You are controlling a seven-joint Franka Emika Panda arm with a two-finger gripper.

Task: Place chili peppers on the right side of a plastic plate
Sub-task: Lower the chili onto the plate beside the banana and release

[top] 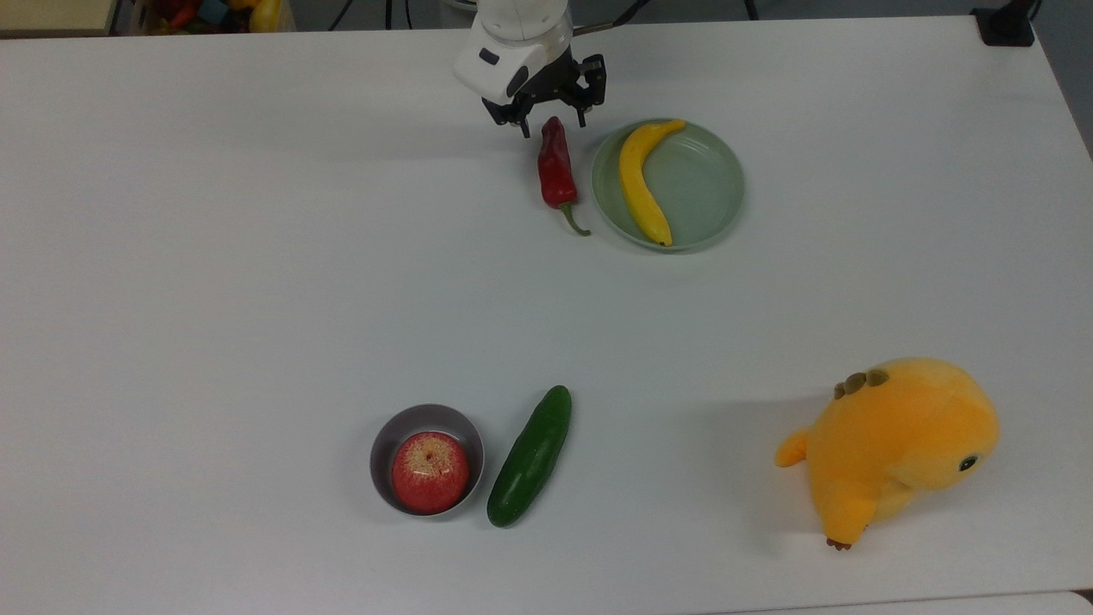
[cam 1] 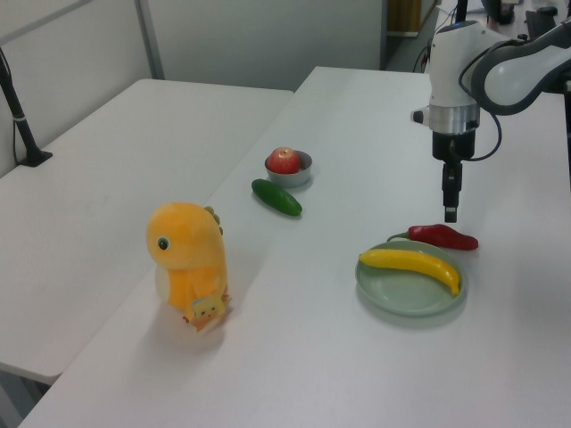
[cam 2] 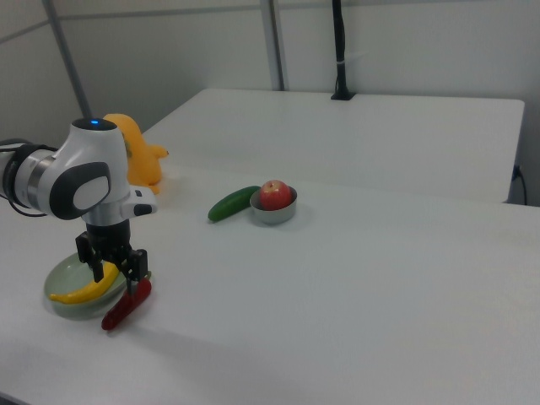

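Note:
The dark red chili pepper [top: 555, 171] lies flat on the white table, its green stem pointing to the top view's bottom. It rests just off the rim of the pale green plastic plate [top: 717, 192], on the top view's left of it. The plate holds a banana [top: 639, 184]. My gripper [top: 553, 122] is open and hovers over the pepper's blunt end, with nothing held. In the left view the gripper [cam 1: 451, 212] hangs a little above the pepper [cam 1: 443, 236], which lies behind the plate [cam 1: 401, 292]. In the right view the pepper [cam 2: 126, 305] lies below the gripper [cam 2: 118, 274].
A grey bowl [top: 384, 436] with a red apple [top: 429, 472] sits beside a green cucumber [top: 529, 455] near the top view's bottom. An orange plush toy [top: 897, 448] sits at the top view's lower right. A second table [cam 1: 107, 160] adjoins on the left view's left.

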